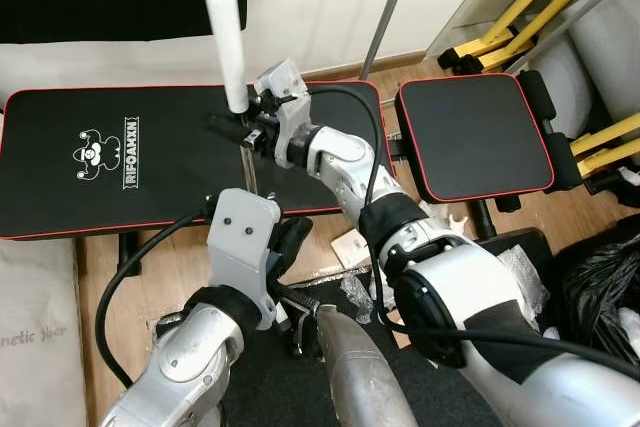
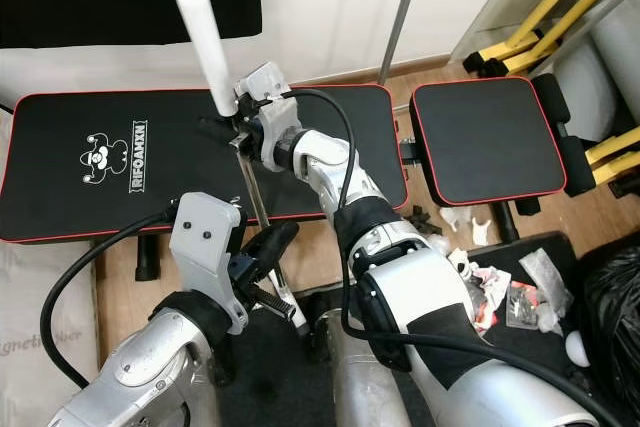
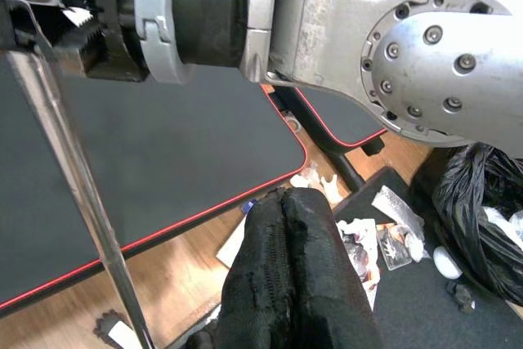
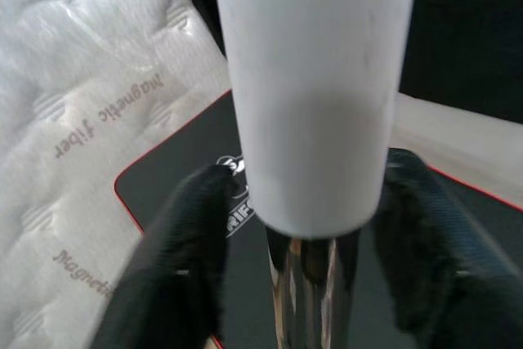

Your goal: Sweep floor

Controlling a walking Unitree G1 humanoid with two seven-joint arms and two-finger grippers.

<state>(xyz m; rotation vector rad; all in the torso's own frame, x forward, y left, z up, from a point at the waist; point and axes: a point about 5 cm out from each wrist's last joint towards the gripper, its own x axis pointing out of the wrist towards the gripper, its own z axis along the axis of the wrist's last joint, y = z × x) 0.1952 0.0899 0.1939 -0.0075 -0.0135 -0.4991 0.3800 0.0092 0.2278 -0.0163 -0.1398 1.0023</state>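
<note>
Left wrist view: litter [image 3: 372,239] on floor beside bench [image 3: 163,169].

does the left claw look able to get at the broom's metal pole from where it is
Probably yes: the left claw, shut, sits right beside the metal pole, below where the right claw stands open around it, with nothing between them.

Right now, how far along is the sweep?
Done: the right gripper stands open around the broom just below its white grip. In hand: the pole stands upright before the bench; the left gripper, shut, sits beside it. Left: the litter still lies on the floor by the black bag.
</note>
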